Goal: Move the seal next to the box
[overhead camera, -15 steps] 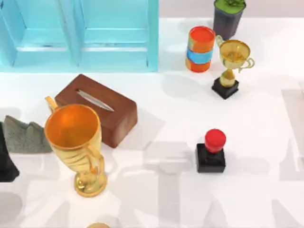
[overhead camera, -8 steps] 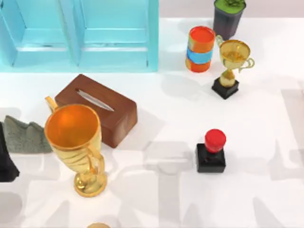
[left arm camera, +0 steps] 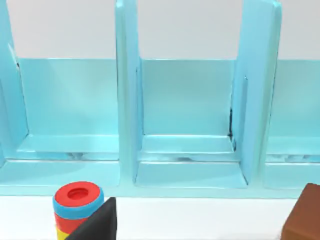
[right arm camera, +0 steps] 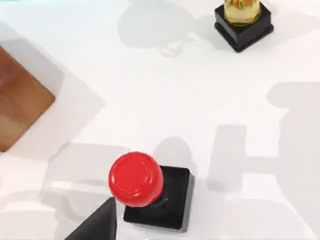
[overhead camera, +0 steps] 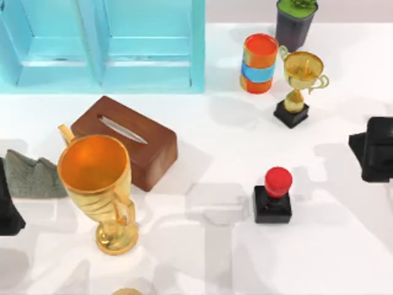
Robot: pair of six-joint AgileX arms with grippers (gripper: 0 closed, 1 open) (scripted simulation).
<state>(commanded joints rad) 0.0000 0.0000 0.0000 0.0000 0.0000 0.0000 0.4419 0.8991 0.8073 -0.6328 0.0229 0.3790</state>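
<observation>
Two arms are at the table, and only the right one is near the job. Low in the top view, a big gold cup (overhead camera: 98, 190) stands at the lower left. The seal (overhead camera: 273, 195) sits a bit right of the middle, lower down, upright on its black block, with nothing touching it. At the right edge, just above the seal's height, the dark right arm (overhead camera: 374, 149) pokes in. Its wrist view looks down on the seal (right arm camera: 147, 187), but the right gripper (right arm camera: 95, 227) is still well off to its right. One dark finger shows at the lower edge there, and whether the fingers are spread or pressed together cannot be told.

Farther up and left lies the box (overhead camera: 126, 140), well apart from the seal, with the big cup just in front of its left end. At the left edge the left arm (overhead camera: 7, 209) waits, idle. Farther back stand a small trophy (overhead camera: 298, 86), a stack of rings (overhead camera: 259, 63) and the blue cabinet (overhead camera: 104, 43).

Things could go wrong. If the fingers close off-centre on the round red knob, the seal could slip or tip. On the way over, the arm could knock the big cup, which looks tall and easy to topple.
</observation>
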